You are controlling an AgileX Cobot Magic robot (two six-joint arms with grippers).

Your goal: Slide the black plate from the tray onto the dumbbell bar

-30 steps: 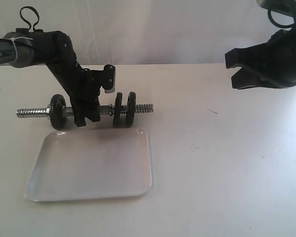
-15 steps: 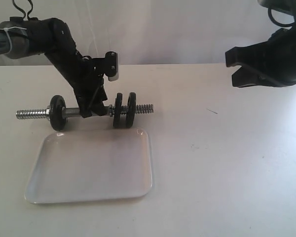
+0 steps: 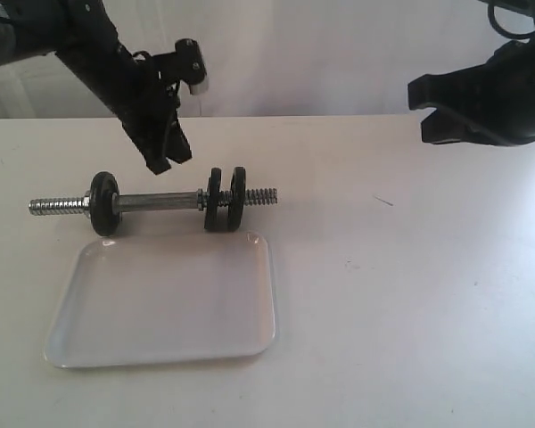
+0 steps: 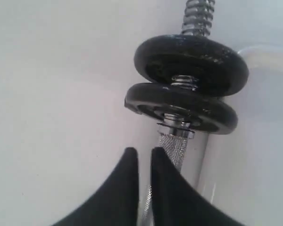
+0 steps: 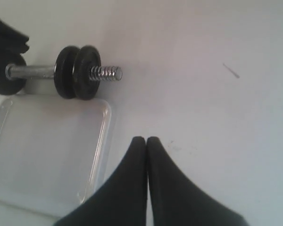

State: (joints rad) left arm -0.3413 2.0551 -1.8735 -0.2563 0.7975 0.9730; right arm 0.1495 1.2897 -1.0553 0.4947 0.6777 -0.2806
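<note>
**Exterior view.** The dumbbell bar (image 3: 156,201) lies on the worktop (image 3: 410,294) with its long axis running left to right, just beyond the far rim of the tray (image 3: 160,303). No disc lies in the tray. Three alike discs are threaded on the bar: a left disc (image 3: 104,203) and a closely spaced pair near the right end. The black plate (image 3: 239,198) is judged to be the outer one of that pair, though this cannot be confirmed. The left end effector (image 3: 165,159) hangs above the bar's middle, clear of it. The right end effector (image 3: 425,114) hovers far to the right, well apart. The left arm is the nearer.

**Left wrist view.** The fingers (image 4: 127,188) are almost pressed together and pinch nothing. The pair lies ahead of them along the bar's axis.

**Right wrist view.** The fingers (image 5: 137,179) are pressed together and empty. The plate lies to their left.

**Judgement.** Loading appears complete.
</note>
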